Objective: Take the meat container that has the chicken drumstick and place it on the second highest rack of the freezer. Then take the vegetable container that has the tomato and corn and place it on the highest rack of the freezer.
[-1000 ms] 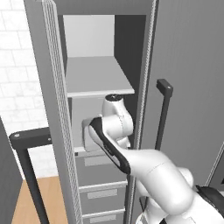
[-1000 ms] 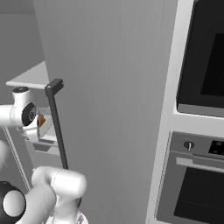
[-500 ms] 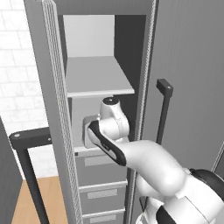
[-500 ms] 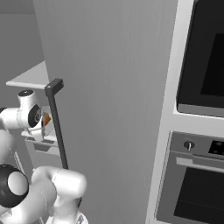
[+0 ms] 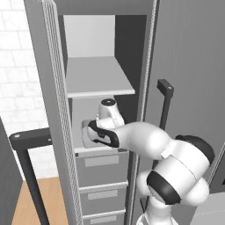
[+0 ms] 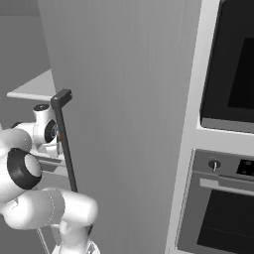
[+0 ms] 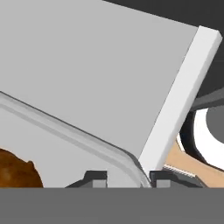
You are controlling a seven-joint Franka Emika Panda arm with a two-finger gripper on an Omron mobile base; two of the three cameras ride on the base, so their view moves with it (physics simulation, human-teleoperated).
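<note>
**One meat container on the freezer's lower shelf, claw straddling its rim**

Two dark fingertips (image 7: 94, 177) parted a little at the bottom of the hand view, one on each side of the rounded corner of the meat container (image 7: 74, 135). Gripper (image 7: 127, 178) slightly open around that clear rim; firm pinch or mere touch impossible to tell. Translucent tray with a raised pale edge, resting flat on the light-grey second highest rack (image 7: 109, 74), close to that shelf's white front lip. Inside the tray, at its lower left in the hand view, part of the glossy reddish-brown chicken drumstick (image 7: 15, 168), cut off by the picture edge. Seen from the left base view, arm reaching into the open freezer (image 5: 52, 110), wrist just under the highest rack (image 5: 94, 79) and above the grey drawers (image 5: 101, 167). Highest rack bare and flat, white back wall above. To the right in the right base view, built-in oven (image 6: 223, 198).
</note>
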